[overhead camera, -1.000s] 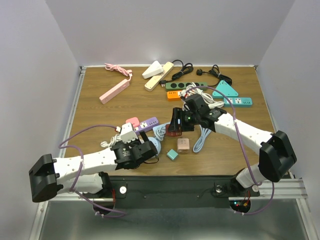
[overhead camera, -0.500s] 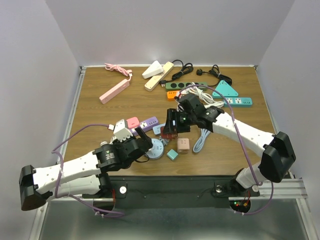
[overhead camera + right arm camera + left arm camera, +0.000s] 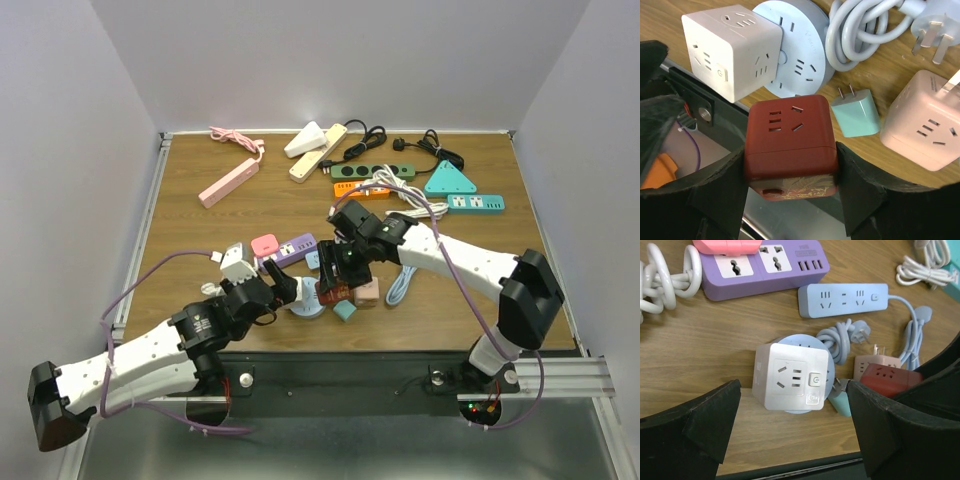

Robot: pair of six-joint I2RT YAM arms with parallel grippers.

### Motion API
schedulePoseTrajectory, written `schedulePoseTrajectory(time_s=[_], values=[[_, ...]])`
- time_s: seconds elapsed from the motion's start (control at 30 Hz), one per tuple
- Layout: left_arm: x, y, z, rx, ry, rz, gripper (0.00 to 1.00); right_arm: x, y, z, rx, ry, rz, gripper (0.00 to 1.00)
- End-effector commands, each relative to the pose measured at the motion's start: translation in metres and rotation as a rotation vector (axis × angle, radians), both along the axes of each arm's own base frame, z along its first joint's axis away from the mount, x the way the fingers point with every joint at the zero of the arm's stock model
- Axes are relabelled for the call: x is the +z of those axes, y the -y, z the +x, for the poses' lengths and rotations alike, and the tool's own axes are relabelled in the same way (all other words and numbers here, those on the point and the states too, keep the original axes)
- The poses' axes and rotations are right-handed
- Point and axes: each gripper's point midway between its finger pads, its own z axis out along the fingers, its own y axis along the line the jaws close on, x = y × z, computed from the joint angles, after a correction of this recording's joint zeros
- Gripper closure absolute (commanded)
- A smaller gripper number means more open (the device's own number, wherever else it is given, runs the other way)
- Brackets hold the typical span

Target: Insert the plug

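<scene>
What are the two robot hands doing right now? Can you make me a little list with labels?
left gripper: open, one finger on each side of the white cube socket, not touching it
right gripper: shut on the red cube socket
round blue socket: right behind the white cube socket
mint plug: lying loose on the table, prongs free
pink cube socket: on the table beside the mint plug
</scene>
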Motion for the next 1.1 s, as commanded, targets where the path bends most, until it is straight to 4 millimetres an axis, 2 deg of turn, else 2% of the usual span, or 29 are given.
schedulePoseTrajectory(time_s=[0.0, 0.17, 0.33, 0.47, 0.73, 0.77, 1.07], values=[[0.005, 0.017, 0.006, -0.092, 0.061, -0.017, 0.01, 0.016, -0.008, 0.001, -0.024, 0.001, -0.019, 0.99], [-0.004, 0.013, 0.016, -0.072, 0.064, 0.004, 0.01, 0.010, -0.019, 0.005, -0.042, -0.015, -0.035, 1.00], [-0.008, 0.005, 0.024, -0.031, 0.066, 0.003, 0.01, -0.005, -0.025, 0.001, -0.044, -0.043, -0.069, 1.00], [-0.016, 0.003, 0.025, -0.020, 0.065, 0.004, 0.01, -0.016, -0.023, 0.003, -0.066, -0.049, -0.108, 1.00], [-0.021, 0.001, 0.025, -0.018, 0.070, -0.003, 0.01, -0.024, -0.022, 0.011, -0.086, -0.028, -0.145, 1.00], [-0.028, 0.019, 0.008, -0.171, 0.030, -0.001, 0.07, -0.025, -0.021, 0.013, -0.091, -0.018, -0.153, 1.00], [-0.035, 0.024, 0.003, -0.212, 0.024, -0.018, 0.12, -0.023, -0.012, 0.022, -0.119, 0.022, -0.207, 1.00]])
